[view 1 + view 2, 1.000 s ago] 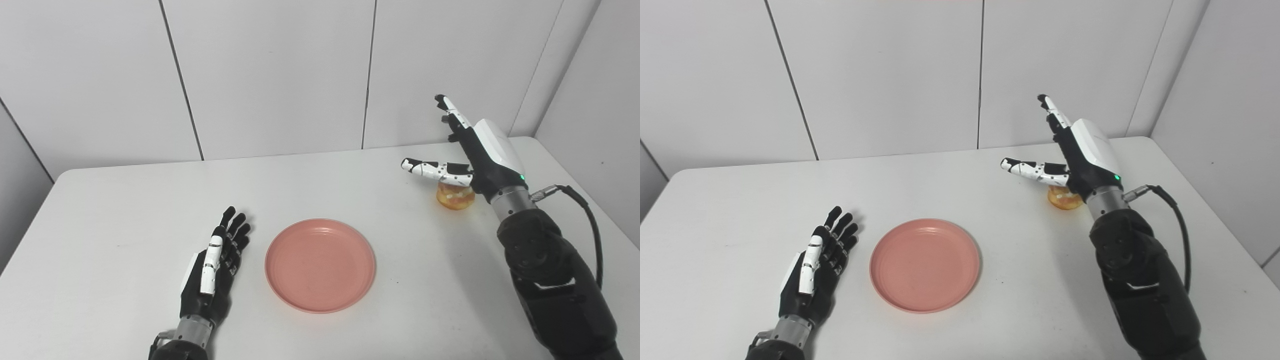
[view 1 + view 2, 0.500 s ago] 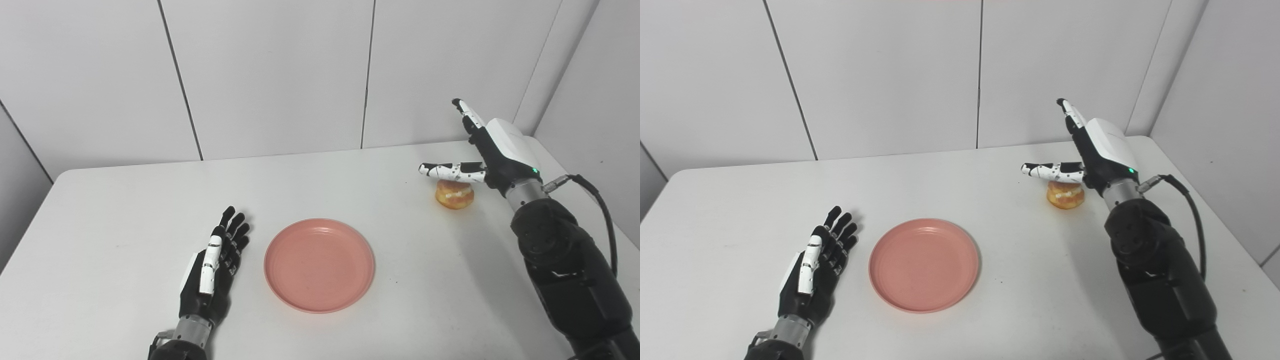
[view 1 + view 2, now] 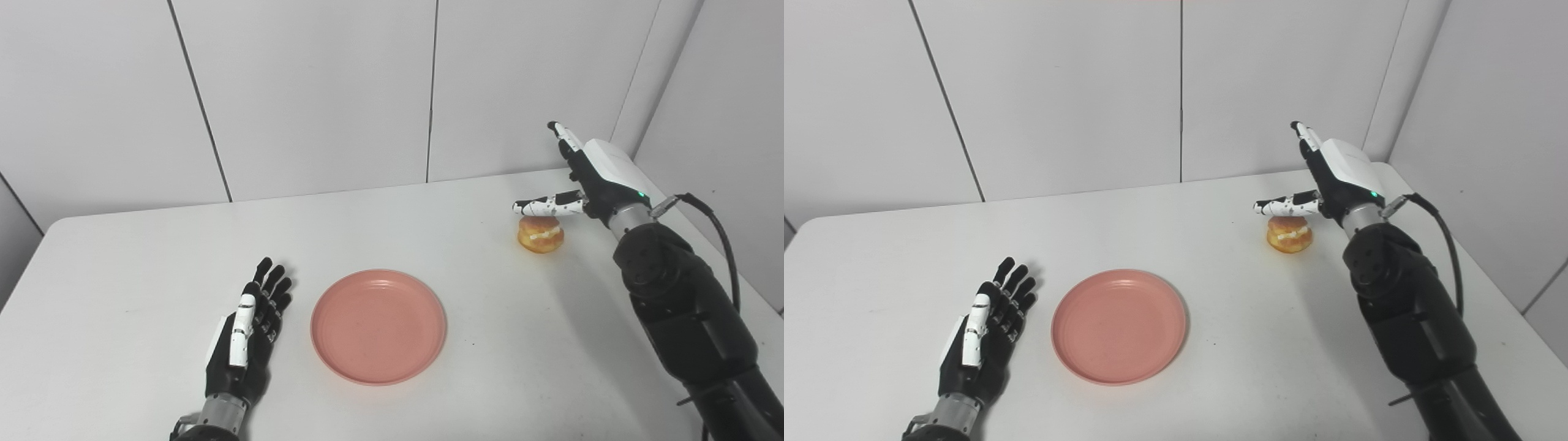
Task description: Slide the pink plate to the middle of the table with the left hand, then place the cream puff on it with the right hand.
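The cream puff sits on the white table toward the far right corner, well apart from the pink plate, which lies around the middle of the table, nearer the front edge. The right hand is raised over the puff, spread and holding nothing: its thumb reaches out level just above the top of the puff, seemingly clear of it though the gap is too small to judge, while the other fingers point up and away toward the back wall. The puff lies below the thumb and in front of the palm, not enclosed. The left hand lies flat on the table just beside the plate's left rim, fingers straight and slightly apart, grasping nothing and not touching the plate.
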{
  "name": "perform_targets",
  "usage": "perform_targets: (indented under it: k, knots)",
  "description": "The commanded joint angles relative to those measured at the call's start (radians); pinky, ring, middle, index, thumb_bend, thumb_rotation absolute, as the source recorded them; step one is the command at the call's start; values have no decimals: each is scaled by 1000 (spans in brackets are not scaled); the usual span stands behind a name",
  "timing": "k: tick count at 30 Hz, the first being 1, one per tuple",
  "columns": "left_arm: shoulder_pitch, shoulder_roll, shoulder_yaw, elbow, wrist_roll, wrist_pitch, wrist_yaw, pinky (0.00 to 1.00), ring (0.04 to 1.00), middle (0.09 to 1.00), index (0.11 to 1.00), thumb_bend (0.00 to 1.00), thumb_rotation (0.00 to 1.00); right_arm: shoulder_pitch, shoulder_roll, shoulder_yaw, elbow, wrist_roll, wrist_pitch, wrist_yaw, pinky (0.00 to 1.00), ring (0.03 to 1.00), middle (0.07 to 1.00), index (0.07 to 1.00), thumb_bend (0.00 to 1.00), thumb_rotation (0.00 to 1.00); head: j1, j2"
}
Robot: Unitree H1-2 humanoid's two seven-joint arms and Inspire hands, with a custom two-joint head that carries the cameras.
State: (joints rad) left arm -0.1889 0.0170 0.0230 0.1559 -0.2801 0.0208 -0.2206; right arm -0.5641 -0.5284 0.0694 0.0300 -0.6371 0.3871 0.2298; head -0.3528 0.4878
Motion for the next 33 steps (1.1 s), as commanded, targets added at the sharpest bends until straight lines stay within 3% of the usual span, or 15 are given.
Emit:
perform_targets:
  k: [1, 23, 33]
  knots:
    - [61, 36, 14, 82, 11, 15, -2, 1000, 970, 977, 977, 383, 1000, -57, -31, -3, -1, 7, -18, -6, 702, 909, 998, 1000, 840, 388, 1, 0]
    - [61, 43, 13, 81, 14, 11, -4, 1000, 972, 981, 980, 382, 1000, -142, -20, 74, 240, 54, -64, -22, 728, 900, 970, 966, 893, 369, -3, 17]
    - [61, 45, 15, 75, 14, 21, 0, 1000, 966, 974, 973, 392, 1000, -149, -9, 76, 267, 84, -52, -36, 758, 913, 977, 973, 885, 364, -4, 25]
